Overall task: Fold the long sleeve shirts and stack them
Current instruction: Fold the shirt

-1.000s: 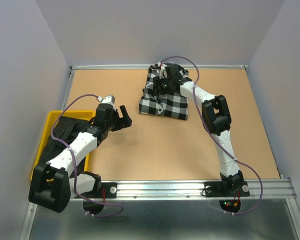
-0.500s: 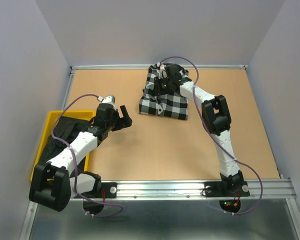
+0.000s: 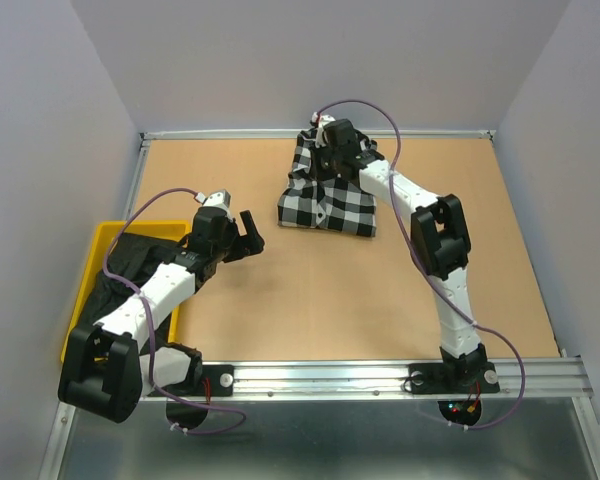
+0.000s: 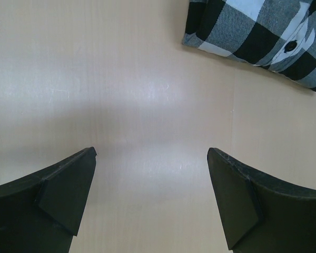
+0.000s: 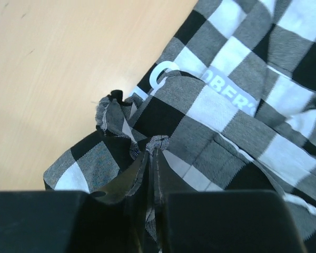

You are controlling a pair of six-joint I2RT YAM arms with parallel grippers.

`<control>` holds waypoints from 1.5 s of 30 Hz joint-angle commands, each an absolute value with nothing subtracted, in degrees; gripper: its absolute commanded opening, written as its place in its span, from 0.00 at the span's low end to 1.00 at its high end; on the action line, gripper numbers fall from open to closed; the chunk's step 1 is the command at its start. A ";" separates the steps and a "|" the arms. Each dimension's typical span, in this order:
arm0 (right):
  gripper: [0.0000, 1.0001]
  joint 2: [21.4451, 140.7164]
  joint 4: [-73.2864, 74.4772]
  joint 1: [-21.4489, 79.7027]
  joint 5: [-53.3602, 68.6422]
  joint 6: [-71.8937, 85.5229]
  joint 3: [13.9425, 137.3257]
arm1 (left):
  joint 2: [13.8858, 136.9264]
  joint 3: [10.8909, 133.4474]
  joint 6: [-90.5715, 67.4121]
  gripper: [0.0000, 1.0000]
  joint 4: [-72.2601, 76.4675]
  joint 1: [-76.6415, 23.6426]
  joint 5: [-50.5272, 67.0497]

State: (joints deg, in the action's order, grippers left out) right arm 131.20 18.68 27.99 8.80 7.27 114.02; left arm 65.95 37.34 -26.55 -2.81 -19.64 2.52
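The right hand (image 5: pixel 150 158) is pinched narrow on a small ruck of the check shirt (image 3: pixel 325 205), at the cloth's 10 o'clock edge. The shirt lies half-folded toward 12 o'clock on the desk (image 3: pixel 280 300).

The bite looks thin, taking only a crest of fabric near the frayed corner. A pull could let that crest slip out, or lift one layer and leave the rest behind, so the fold comes undone. Dragging toward 6 o'clock could also bunch the shirt instead of turning it over.

The left hand (image 4: pixel 151 158) hangs wide open over bare desk at about 9 o'clock and holds nothing, so nothing pins the near hem. The black shirt (image 3: pixel 130 262) sits in the yellow bin (image 3: pixel 80 305) at 8 o'clock, untouched.

Against the earlier frame, the right hand has narrowed from partly open to nearly closed and shifted slightly toward 12 o'clock. The left arm and the black shirt lie as they did, but the check shirt is drawn up slightly at the grip.
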 commanded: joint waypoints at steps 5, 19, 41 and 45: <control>0.20 125.77 15.73 30.59 -13.77 9.65 109.86 | 66.80 37.70 -25.93 0.98 -1.49 -19.69 1.50; 0.53 126.65 16.00 28.48 -18.74 14.86 110.48 | 67.15 37.79 -26.02 0.98 -2.29 -19.78 0.79; 0.41 132.98 15.64 24.35 7.03 22.15 111.01 | 67.32 37.79 -26.02 0.98 -2.29 -19.69 1.14; 0.43 133.15 15.56 24.43 9.75 21.80 111.18 | 67.15 37.79 -26.10 0.98 -2.29 -19.77 1.23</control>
